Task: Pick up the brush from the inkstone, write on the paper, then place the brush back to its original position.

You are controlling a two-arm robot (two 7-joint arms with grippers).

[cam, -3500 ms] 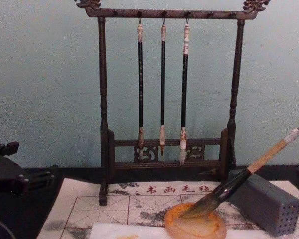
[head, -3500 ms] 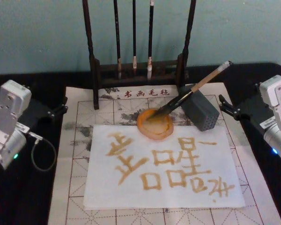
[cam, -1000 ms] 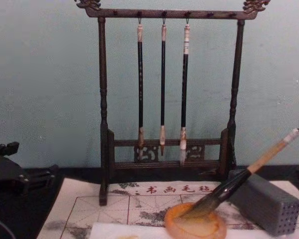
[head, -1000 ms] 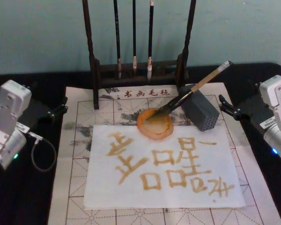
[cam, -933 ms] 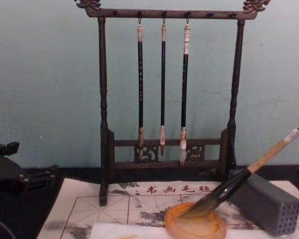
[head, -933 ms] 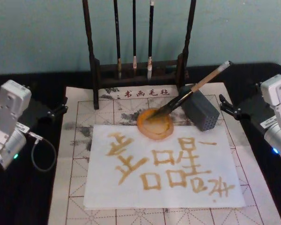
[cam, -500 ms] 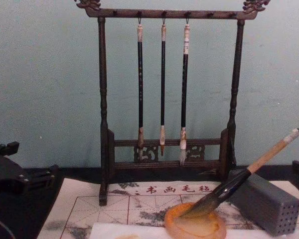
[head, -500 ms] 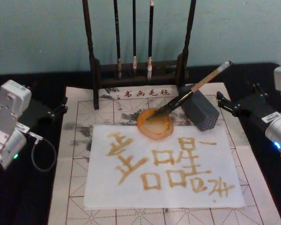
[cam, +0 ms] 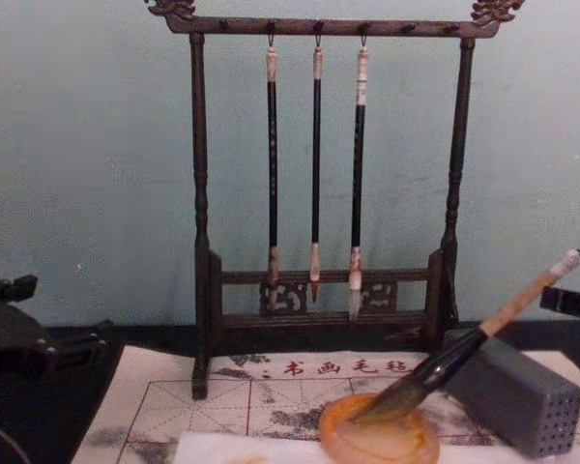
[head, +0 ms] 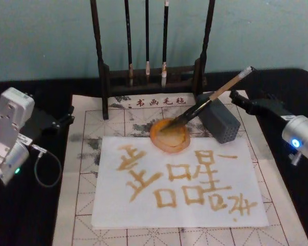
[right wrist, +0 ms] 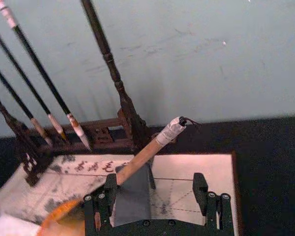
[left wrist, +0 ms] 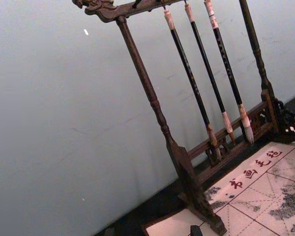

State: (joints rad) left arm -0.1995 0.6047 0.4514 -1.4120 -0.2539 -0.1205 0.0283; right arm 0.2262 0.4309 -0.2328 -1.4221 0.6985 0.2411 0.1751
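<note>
Felt mat [head: 77, 205] printed 书画毛毡 (red); brush [head: 210, 100] rests in inkstone [head: 169, 139].

Brush [head: 205, 105] rests in inkstone [head: 167, 147], leaning on block [head: 222, 124]; paper [head: 118, 207] lies before them

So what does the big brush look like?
The brush has a tan wooden handle, black lower part, dark bristles and a white cap with a loop. It lies tilted, bristles in the orange inkstone, handle leaning on the grey block. The open right gripper is near, not touching it.
</note>
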